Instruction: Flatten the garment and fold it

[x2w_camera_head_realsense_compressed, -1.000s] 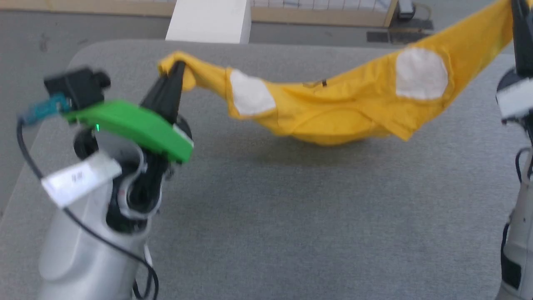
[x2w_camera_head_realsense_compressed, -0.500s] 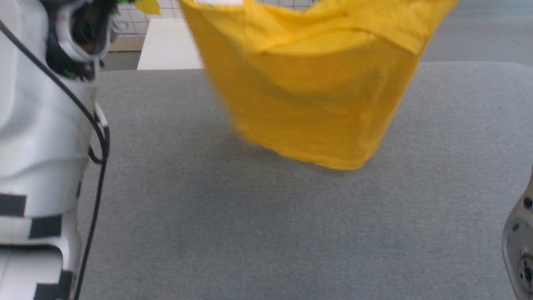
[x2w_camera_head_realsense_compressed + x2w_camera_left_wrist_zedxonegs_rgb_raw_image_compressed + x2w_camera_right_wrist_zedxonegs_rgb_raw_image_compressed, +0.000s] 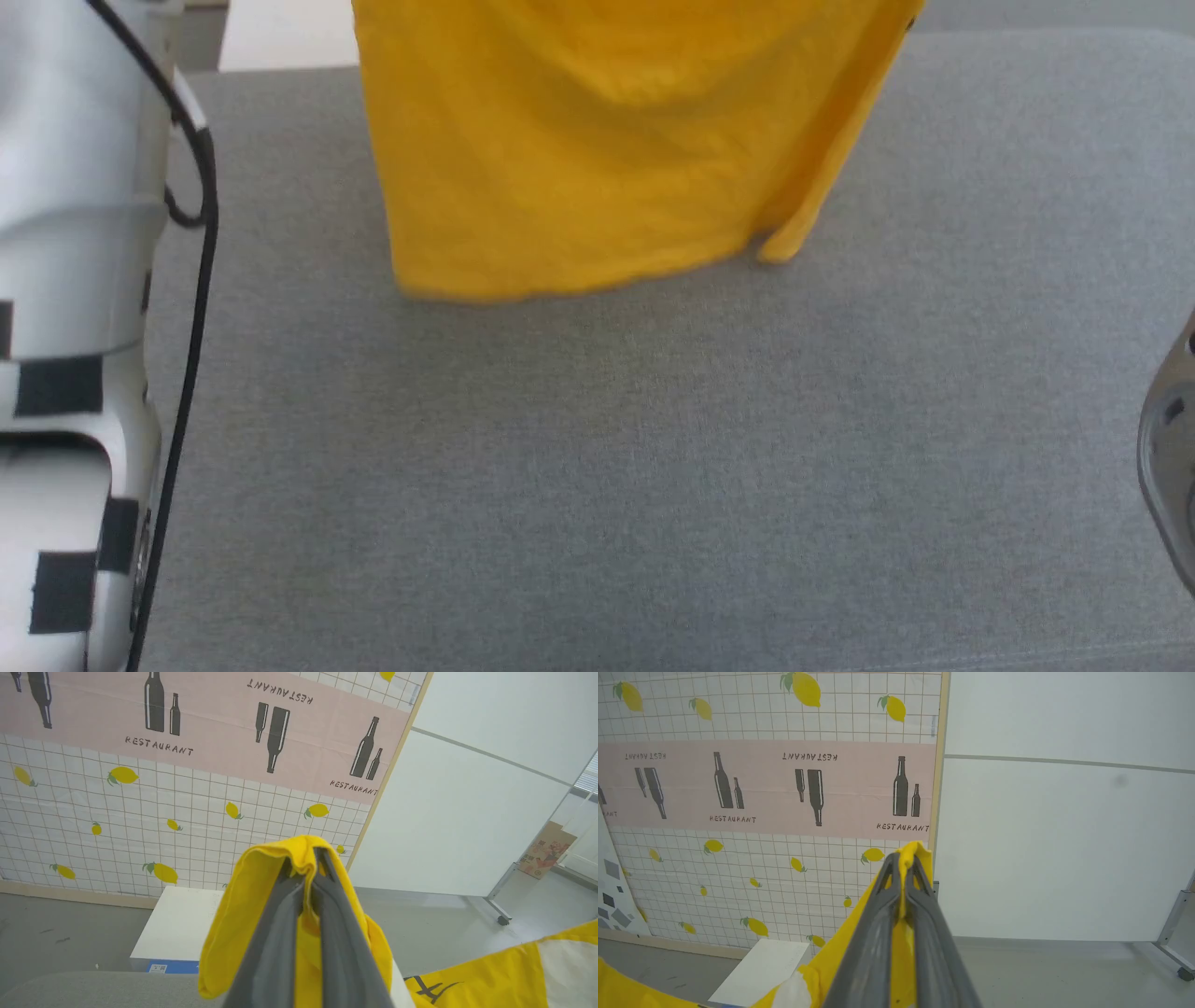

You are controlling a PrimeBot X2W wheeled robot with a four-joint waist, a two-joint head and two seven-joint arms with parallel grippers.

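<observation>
One yellow garment [image 3: 607,140] hangs as a sheet over the far half of the one grey desk [image 3: 653,467], its hem low above it. Two grippers hold it up: the left gripper [image 3: 306,868] is clenched on one bunched edge, the right gripper [image 3: 905,868] on another. Two white patches show.

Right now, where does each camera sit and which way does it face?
Head view: on the head, looking down at the grey table and hanging garment; pale left forearm at left.
Left wrist view: on that wrist, facing the lemon-patterned wall; left gripper shut on the garment.
Right wrist view: on that wrist, facing the same wall; right gripper shut on the garment.
Shared: wall and garment in both wrist views.
</observation>
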